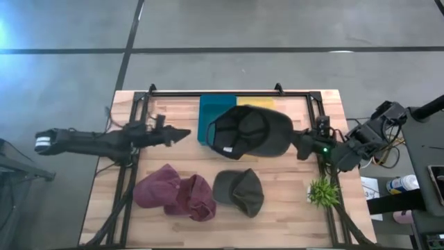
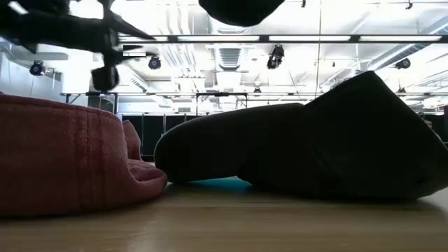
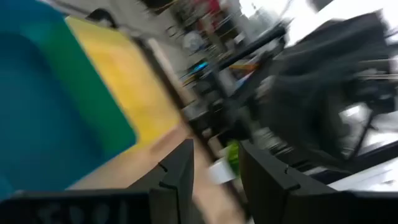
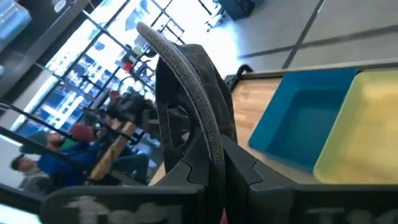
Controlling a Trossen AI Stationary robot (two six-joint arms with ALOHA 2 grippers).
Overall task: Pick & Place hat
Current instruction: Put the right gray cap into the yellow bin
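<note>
My right gripper is shut on a dark olive cap, which it holds in the air, hollow side up, over the teal bin and the yellow bin. The low view shows this cap high above the table. My left gripper is open and touches nothing, hovering just left of the teal bin. In its wrist view, the left gripper looks past the teal bin. A second olive cap and two maroon caps rest on the table near its front edge. My right gripper pinches the cap's brim between its two fingers at the edge on the cap's right side. The fingers come in roughly level from the table's right. The cap is lifted clear and extends leftward from the fingers with its inside facing up.
A small green plant stands near the table's right front corner. A black frame rail runs along the far edge and down both sides. Bare wood shows between the olive cap and the plant.
</note>
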